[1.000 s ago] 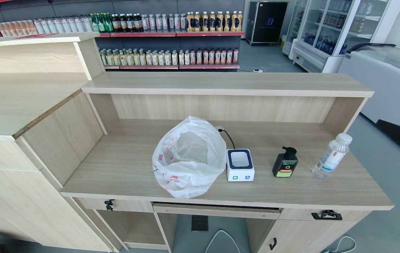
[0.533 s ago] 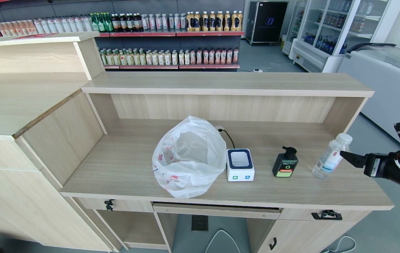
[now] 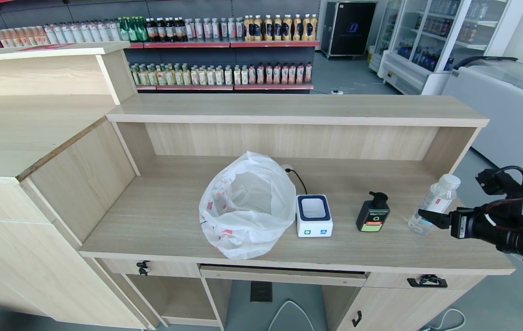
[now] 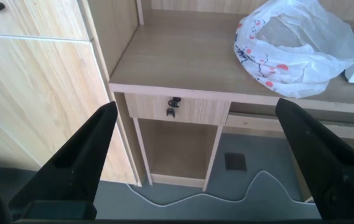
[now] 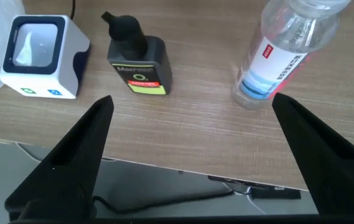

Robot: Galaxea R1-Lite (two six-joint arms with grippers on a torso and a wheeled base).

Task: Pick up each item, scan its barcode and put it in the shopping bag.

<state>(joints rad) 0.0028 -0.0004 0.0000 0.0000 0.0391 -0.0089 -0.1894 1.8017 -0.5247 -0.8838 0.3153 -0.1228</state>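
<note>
- Shop shelves and fridges lay behind a pale wooden worktop [image 3: 165,216], where an open white shopping bag [image 3: 243,204] sat touching the barcode scanner [image 3: 314,215].
- Right of the scanner stood a dark pump bottle [image 3: 373,214], then a clear water bottle [image 3: 434,203] near the worktop's right end; neither was bagged.
- Just beside the water bottle hovered the right gripper [image 3: 427,217], jaws spread wide, holding nothing.
- Low off the worktop's left front hung the left gripper [image 4: 196,107], likewise spread and empty.
- Judged step: the first pick, probably the pump bottle. The next move called for bringing the jaws further left to it, past the water bottle.

White, red-flecked bag [image 3: 243,220]; black pump bottle [image 3: 372,217]
</note>
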